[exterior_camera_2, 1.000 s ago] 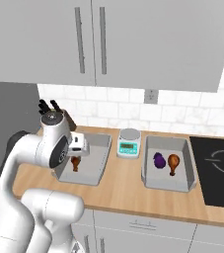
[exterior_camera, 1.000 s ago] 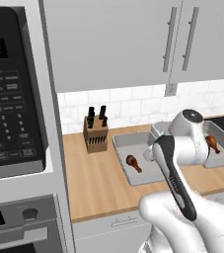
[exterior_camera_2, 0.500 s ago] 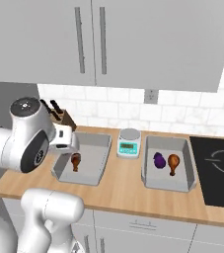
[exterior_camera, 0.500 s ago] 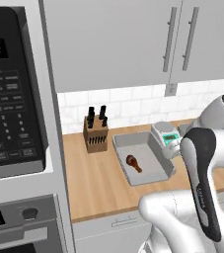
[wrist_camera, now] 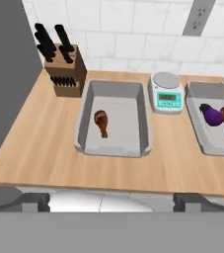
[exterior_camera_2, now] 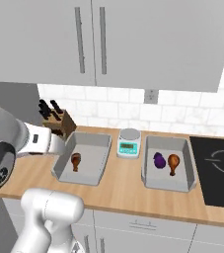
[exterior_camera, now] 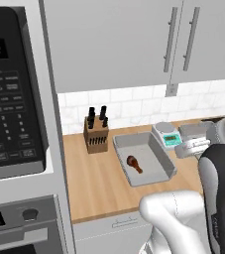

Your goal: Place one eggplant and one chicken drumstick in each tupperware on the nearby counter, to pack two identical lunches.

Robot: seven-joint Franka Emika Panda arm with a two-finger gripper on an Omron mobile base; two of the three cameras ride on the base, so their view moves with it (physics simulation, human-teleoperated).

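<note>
Left tupperware (exterior_camera_2: 91, 178) has one drumstick (exterior_camera_2: 75, 161), no eggplant. Right tupperware (exterior_camera_2: 182, 182) has eggplant (exterior_camera_2: 159, 159) + drumstick (exterior_camera_2: 173, 161) touching side by side, so that lunch looks done. Second eggplant: can't spot it on the counter (exterior_camera_2: 123, 185). Hand cam looks down at both tubs from well back off the counter edge. Gripper is far from everything, jaws' spread can't be told, nothing seen held. I'd guess next move means finding that eggplant elsewhere.
</note>
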